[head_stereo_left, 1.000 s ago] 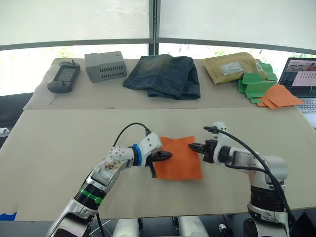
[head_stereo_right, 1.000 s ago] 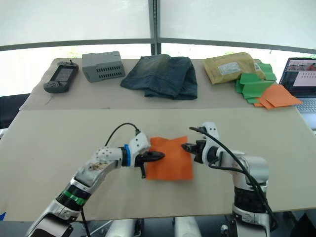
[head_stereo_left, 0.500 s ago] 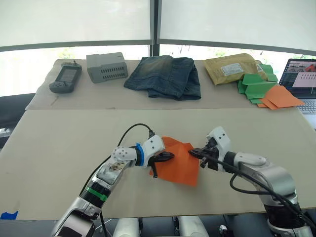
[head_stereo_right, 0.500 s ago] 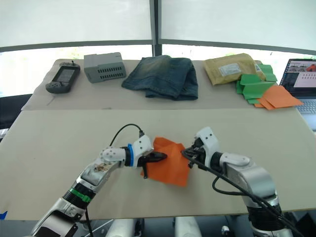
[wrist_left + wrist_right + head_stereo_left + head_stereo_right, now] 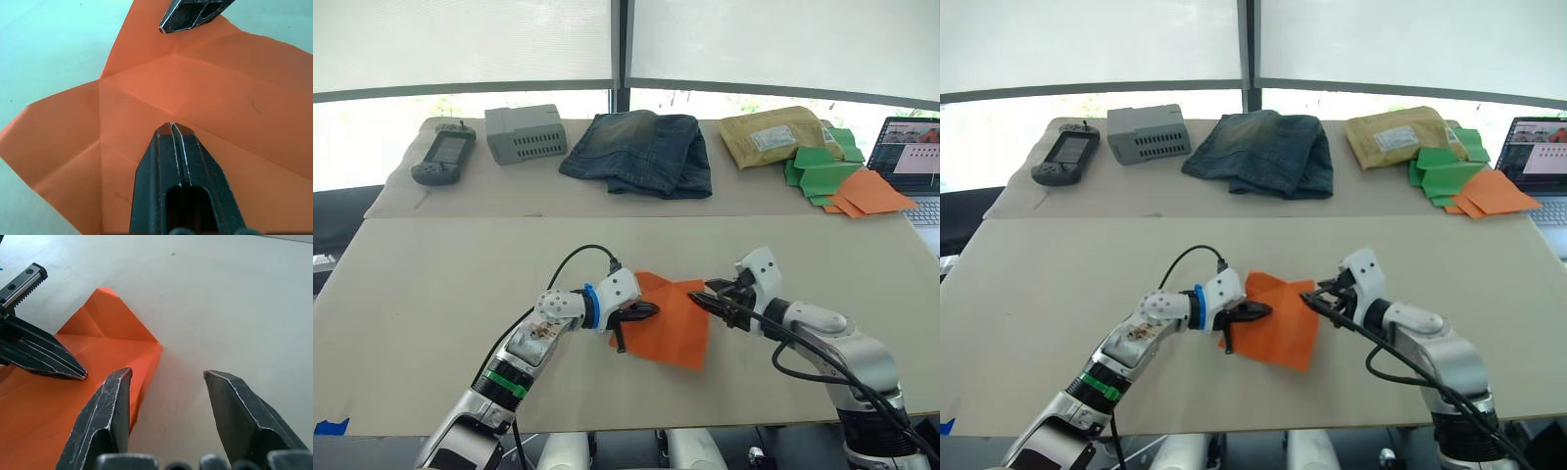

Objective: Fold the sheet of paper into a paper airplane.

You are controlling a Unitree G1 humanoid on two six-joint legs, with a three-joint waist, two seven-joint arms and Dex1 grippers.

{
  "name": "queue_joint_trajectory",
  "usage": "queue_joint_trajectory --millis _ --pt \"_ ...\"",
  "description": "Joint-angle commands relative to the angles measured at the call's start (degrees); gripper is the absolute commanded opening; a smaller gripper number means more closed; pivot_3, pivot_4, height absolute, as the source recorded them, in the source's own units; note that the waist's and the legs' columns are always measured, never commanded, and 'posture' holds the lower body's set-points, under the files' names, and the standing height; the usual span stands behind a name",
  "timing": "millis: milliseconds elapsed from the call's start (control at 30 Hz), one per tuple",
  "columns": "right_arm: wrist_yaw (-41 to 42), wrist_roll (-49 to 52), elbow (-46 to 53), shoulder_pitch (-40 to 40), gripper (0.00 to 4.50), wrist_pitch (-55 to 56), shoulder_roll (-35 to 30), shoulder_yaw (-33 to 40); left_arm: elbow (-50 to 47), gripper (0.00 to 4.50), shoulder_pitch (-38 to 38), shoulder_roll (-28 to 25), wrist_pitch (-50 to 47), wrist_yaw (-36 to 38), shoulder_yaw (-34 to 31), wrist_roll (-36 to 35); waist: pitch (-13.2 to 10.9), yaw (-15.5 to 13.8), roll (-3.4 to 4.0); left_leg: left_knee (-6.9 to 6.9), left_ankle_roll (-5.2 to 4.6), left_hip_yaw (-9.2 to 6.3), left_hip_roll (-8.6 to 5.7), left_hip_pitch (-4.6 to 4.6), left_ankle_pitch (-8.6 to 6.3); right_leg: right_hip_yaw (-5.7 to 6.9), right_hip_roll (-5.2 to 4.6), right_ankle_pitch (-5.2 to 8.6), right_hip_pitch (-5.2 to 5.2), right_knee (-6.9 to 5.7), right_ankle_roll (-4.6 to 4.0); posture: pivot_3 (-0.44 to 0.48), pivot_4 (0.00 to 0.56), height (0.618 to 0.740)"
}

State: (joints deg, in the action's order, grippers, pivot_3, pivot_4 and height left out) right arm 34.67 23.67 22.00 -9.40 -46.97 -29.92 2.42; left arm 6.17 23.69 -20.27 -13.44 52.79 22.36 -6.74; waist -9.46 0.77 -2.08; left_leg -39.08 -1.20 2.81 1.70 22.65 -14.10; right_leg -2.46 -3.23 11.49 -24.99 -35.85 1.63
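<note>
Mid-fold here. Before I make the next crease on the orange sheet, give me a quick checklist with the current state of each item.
1. Left claw shut and pressing down on the sheet of paper: ok.
2. Right claw open, at the sheet's edge on the robot's right: ok.
3. Right claw actually gripping the edge: not ok, one finger sits over the paper, the other over bare table.
4. Creases visible across the sheet in the left wrist view: ok.
5. Sheet lying fully flat: not ok.
6. Green folded papers far from the work area: ok.

Far table edge: handheld console (image 5: 441,157), grey box (image 5: 525,133), folded jeans (image 5: 641,152), padded envelope (image 5: 773,133), green papers (image 5: 820,171), laptop (image 5: 915,162).
</note>
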Motion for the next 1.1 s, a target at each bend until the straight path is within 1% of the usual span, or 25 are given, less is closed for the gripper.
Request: queue_joint_trajectory --millis 33,167,200,300,400,533,700,867,967,1100 --pt "0.38 -0.76 5.34 0.74 1.5 1.78 -1.88 -1.53 1.51 0.0 -0.93 -0.55 -0.62 0.58 0.98 1.6 0.0 0.0 0.0 0.0 0.0 0.0 0.0 -0.01 0.0 0.0 0.0 0.0 0.0 0.0 0.0 0.0 0.15 0.722" --pt "1.05 -7.91 10.59 3.1 0.13 8.72 -6.54 -8.36 1.54 0.0 -0.72 -0.57 -1.01 0.98 0.77 1.34 0.01 0.02 0.01 0.02 0.0 -0.01 0.0 0.01 0.0 0.02 0.01 0.02 -0.01 0.01 -0.02 0.0 0.15 0.722" --pt "1.01 -10.14 10.96 3.57 0.06 11.02 -7.63 -9.91 1.62 0.0 -0.65 -0.55 -1.08 1.11 0.74 1.3 0.0 0.02 0.01 0.02 0.0 0.01 -0.01 0.01 0.0 0.01 0.0 0.02 -0.02 0.01 -0.01 0.0 0.15 0.722" --pt "0.31 -20.31 9.87 4.68 0.06 21.32 -11.86 -15.64 1.7 0.0 -0.36 -0.49 -1.44 1.62 0.65 0.99 0.0 0.02 0.0 0.0 0.0 0.04 -0.02 0.0 0.0 0.0 -0.02 0.02 -0.02 0.03 0.0 0.0 0.15 0.722" --pt "-2.04 -32.67 5.99 5.7 0.06 33.18 -15.85 -21.53 1.37 0.0 0.24 -0.71 -2.0 2.53 0.7 0.76 0.01 -0.02 -0.01 0.0 0.0 0.09 -0.03 -0.01 0.0 0.02 -0.02 0.03 -0.02 0.03 0.0 0.0 0.15 0.722" --pt "-5.79 -42.08 0.06 5.57 0.06 43.49 -16.42 -24.4 -0.23 0.0 1.53 -0.91 -5.46 3.91 -0.86 -1.46 0.01 0.0 -0.01 0.01 0.0 0.13 -0.02 0.0 0.0 0.02 0.0 0.04 -0.04 0.02 -0.03 0.0 0.15 0.722" --pt "-7.42 -46.21 -5.57 5.49 0.06 50.03 -14.75 -24.49 -3.25 0.0 3.79 -0.88 -11.63 4.52 -5.09 -6.03 -0.01 -0.03 -0.04 -0.05 0.0 0.15 -0.03 0.0 0.0 0.0 -0.01 0.02 -0.03 0.0 0.0 0.0 0.15 0.722" --pt "-7.45 -48.36 -8.86 4.94 0.06 53.79 -13.14 -24.49 -3.77 0.0 6.66 1.89 -14.83 2.42 -7.47 -8.25 -0.01 0.03 -0.07 -0.09 0.0 0.14 -0.02 -0.01 0.0 -0.01 0.0 0.0 -0.01 -0.01 0.01 0.0 0.15 0.722" --pt "-7.06 -48.8 -9.9 4.58 0.06 54.6 -11.97 -24.16 -2.61 0.0 8.16 3.6 -14.24 1.67 -6.12 -6.96 -0.01 0.13 -0.09 -0.11 0.0 0.14 -0.03 -0.09 0.01 -0.02 0.0 -0.01 0.07 -0.02 0.02 0.0 0.15 0.722" --pt "-6.93 -49.43 -10.5 4.67 0.06 55.41 -10.8 -23.99 1.3 0.0 10.67 6.77 -12.79 -0.31 -3.38 -4.07 -0.01 0.22 -0.1 -0.1 0.0 0.14 0.0 -0.24 0.0 -0.05 0.05 0.0 0.19 -0.05 0.0 0.0 0.15 0.722"
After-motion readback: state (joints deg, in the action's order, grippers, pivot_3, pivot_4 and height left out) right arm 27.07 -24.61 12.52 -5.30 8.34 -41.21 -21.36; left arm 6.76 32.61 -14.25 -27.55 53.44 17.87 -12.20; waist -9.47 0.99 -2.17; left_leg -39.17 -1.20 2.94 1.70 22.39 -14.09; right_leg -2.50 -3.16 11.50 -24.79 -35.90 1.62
